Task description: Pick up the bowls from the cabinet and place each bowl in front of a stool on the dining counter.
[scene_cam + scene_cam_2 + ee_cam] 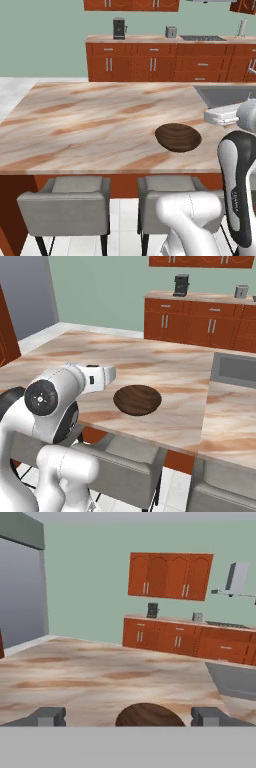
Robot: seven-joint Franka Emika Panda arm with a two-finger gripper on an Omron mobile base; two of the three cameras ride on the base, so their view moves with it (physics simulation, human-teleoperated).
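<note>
Claw [128, 716] spread wide, empty; dark brown bowl [178, 137] on dining counter [90, 120].

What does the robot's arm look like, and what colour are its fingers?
The arm is made of smooth, rounded glossy white shells with black joints, one a round black disc. The boxy white hand carries a gripper with two small, blocky dark grey fingertips.

Dark wood-grain bowl [178, 137] (upright) rests on dining counter [90, 120].
</note>
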